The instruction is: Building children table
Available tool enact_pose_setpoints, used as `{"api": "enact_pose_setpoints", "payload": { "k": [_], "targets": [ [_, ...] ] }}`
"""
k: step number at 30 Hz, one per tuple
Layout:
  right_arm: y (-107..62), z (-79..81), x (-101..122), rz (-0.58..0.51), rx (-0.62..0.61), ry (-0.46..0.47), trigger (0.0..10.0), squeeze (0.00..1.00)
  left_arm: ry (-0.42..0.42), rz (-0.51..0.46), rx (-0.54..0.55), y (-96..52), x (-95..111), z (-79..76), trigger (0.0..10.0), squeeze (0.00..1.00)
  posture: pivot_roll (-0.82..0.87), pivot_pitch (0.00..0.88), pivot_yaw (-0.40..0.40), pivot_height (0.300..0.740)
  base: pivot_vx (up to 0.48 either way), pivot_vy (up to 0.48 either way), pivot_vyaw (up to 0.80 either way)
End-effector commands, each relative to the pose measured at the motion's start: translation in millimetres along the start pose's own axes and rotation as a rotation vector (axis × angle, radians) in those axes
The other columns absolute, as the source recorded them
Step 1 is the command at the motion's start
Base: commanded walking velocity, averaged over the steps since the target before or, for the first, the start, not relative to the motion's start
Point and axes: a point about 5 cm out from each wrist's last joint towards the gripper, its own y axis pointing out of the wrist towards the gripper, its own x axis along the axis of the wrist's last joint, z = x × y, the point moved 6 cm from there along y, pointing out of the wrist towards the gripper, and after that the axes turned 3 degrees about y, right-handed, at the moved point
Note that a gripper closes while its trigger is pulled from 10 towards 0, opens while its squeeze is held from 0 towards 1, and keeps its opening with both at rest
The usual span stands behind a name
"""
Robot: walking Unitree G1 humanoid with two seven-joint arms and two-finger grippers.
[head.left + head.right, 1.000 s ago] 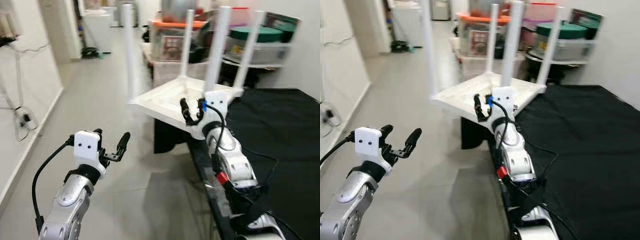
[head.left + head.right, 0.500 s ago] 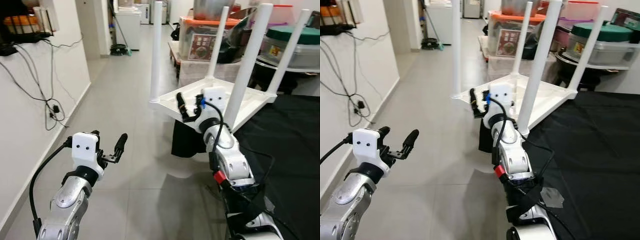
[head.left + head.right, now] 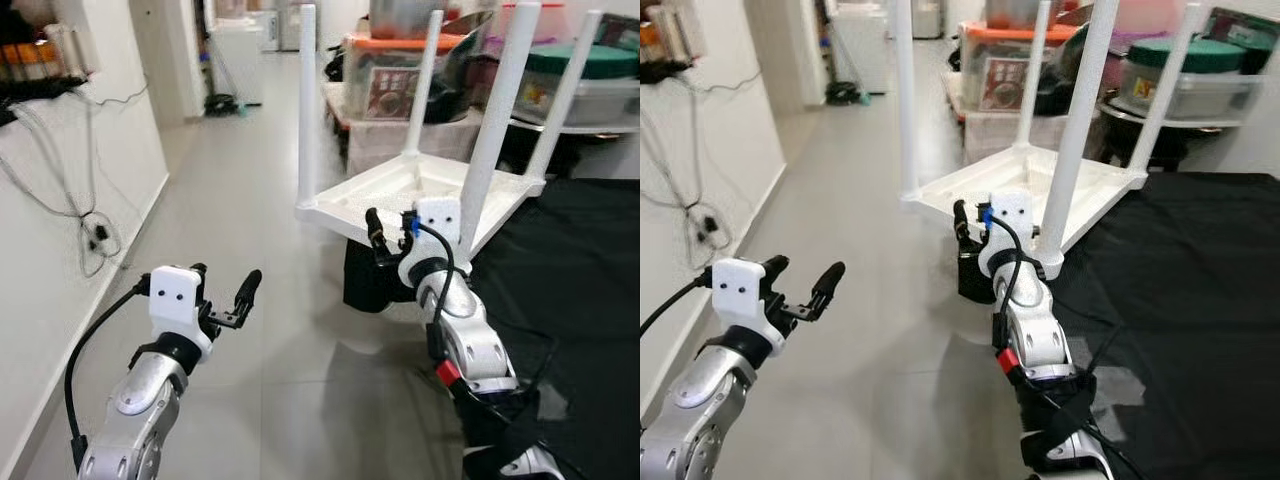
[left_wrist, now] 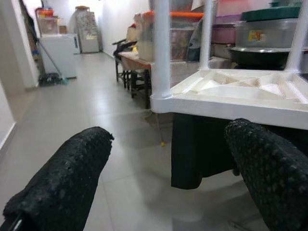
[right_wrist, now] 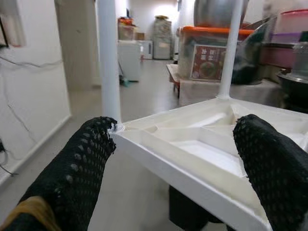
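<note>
A white children's table (image 3: 400, 190) lies upside down with its legs (image 3: 307, 100) pointing up. It rests on a black-covered surface (image 3: 580, 260) and overhangs that surface's edge toward the floor. My right gripper (image 3: 390, 238) is open at the table's near rim. In the right wrist view the rim (image 5: 192, 149) lies just beyond the two spread fingers (image 5: 77, 168). My left gripper (image 3: 222, 285) is open over the grey floor, well left of the table and holding nothing. The left wrist view shows the table's corner (image 4: 163, 98) ahead of it.
Plastic storage bins (image 3: 385, 60) and a green-lidded tub (image 3: 560, 70) stand behind the table. A white wall with hanging cables (image 3: 90, 230) runs along the left. Grey floor (image 3: 250, 180) stretches down a corridor to a white appliance (image 3: 235, 55).
The camera has swung and shifted, so the whole scene sits differently in view. My right gripper stays at the table's near rim, and my left gripper stays open over the floor.
</note>
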Motion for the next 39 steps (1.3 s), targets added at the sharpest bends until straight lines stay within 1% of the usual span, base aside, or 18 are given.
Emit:
{"api": "enact_pose_setpoints", "payload": {
  "k": [1, 2, 3, 4, 6, 8, 11, 13, 14, 15, 18, 21, 23, 25, 35, 39],
  "targets": [
    [-4.9, -9.4, -10.8, 0.044, -0.031, -0.010, 10.0, 0.00, -0.005, 0.015, -0.014, 0.5, -3.2, -1.6, 10.0, 0.00, 0.09, 0.000, -0.059, 0.740, 0.000, 0.480, 0.00],
    [-4.9, -9.4, -10.8, 0.044, -0.031, -0.010, 10.0, 0.00, -0.005, 0.015, -0.014, 0.5, -3.2, -1.6, 10.0, 0.00, 0.09, 0.000, -0.059, 0.740, 0.000, 0.480, 0.00],
    [-6.6, -12.7, -11.7, 0.041, -0.041, -0.003, 10.0, 0.00, -0.001, 0.013, -0.013, 0.9, -2.6, -0.9, 10.0, 0.00, 0.09, 0.000, -0.058, 0.740, 0.000, 0.480, -0.80],
    [-7.4, -15.2, -10.7, 0.034, -0.051, -0.020, 10.0, 0.00, 0.000, 0.009, -0.005, 1.3, -2.0, 0.5, 10.0, 0.00, 0.09, 0.000, -0.057, 0.740, 0.000, 0.428, -0.48],
    [-8.4, -17.8, -9.5, 0.026, -0.062, -0.040, 10.0, 0.00, 0.010, -0.011, -0.003, 2.0, 1.4, 1.4, 10.0, 0.00, 0.09, 0.000, -0.057, 0.740, 0.000, 0.000, 0.00],
    [-8.6, -20.5, -10.6, 0.030, -0.078, -0.033, 10.0, 0.00, 0.030, -0.014, 0.000, 2.8, 2.2, 2.1, 10.0, 0.00, 0.08, 0.000, -0.056, 0.740, 0.000, 0.000, 0.00],
    [-8.9, -23.5, -8.5, 0.017, -0.101, -0.048, 10.0, 0.00, 0.025, -0.011, -0.005, 3.9, 1.4, 1.1, 10.0, 0.00, 0.09, 0.000, -0.055, 0.740, 0.000, 0.000, 0.00],
    [-9.2, -26.3, -10.2, 0.025, -0.126, -0.039, 10.0, 0.00, 0.022, -0.015, -0.013, 4.4, 2.1, 0.2, 10.0, 0.00, 0.08, 0.000, -0.052, 0.740, 0.000, 0.000, 0.00],
    [-9.5, -27.8, -11.3, 0.030, -0.136, -0.017, 10.0, 0.00, 0.020, -0.017, -0.014, 4.6, 2.6, 0.1, 10.0, 0.00, 0.09, 0.000, -0.054, 0.740, 0.000, 0.000, -0.80],
    [-9.5, -27.8, -11.3, 0.030, -0.136, -0.017, 10.0, 0.00, 0.020, -0.017, -0.014, 4.6, 2.6, 0.1, 10.0, 0.00, 0.09, 0.000, -0.054, 0.740, 0.000, 0.000, -0.80],
    [-12.1, -32.8, -12.7, 0.033, -0.165, -0.025, 10.0, 0.00, 0.011, -0.021, -0.004, 4.4, 3.8, 3.5, 10.0, 0.00, 0.09, 0.000, -0.055, 0.740, 0.447, 0.000, -0.80],
    [-13.3, -33.6, -11.8, 0.023, -0.173, -0.034, 10.0, 0.00, 0.010, -0.025, -0.010, 4.3, 4.3, 2.9, 10.0, 0.00, 0.09, 0.000, -0.055, 0.740, 0.480, 0.000, -0.61],
    [-13.8, -33.3, -9.9, 0.013, -0.174, -0.067, 10.0, 0.00, 0.009, -0.027, -0.014, 4.1, 4.3, 2.0, 10.0, 0.00, 0.09, 0.000, -0.055, 0.740, 0.480, 0.000, 0.00],
    [-13.9, -33.1, -9.5, 0.011, -0.175, -0.074, 10.0, 0.00, 0.009, -0.027, -0.016, 4.0, 4.3, 1.4, 10.0, 0.00, 0.09, 0.000, -0.056, 0.740, 0.480, 0.000, 0.00],
    [-13.0, -31.9, -7.7, 0.003, -0.153, -0.068, 10.0, 0.00, 0.010, -0.030, -0.017, 3.5, 4.2, -0.7, 10.0, 0.00, 0.08, 0.000, -0.060, 0.740, 0.470, 0.000, 0.00],
    [-13.0, -35.4, -5.9, -0.002, -0.163, -0.074, 10.0, 0.00, 0.005, -0.027, -0.005, 4.2, 3.5, -0.6, 10.0, 0.00, 0.08, 0.000, -0.063, 0.740, 0.000, 0.000, 0.00]
  ]
}}
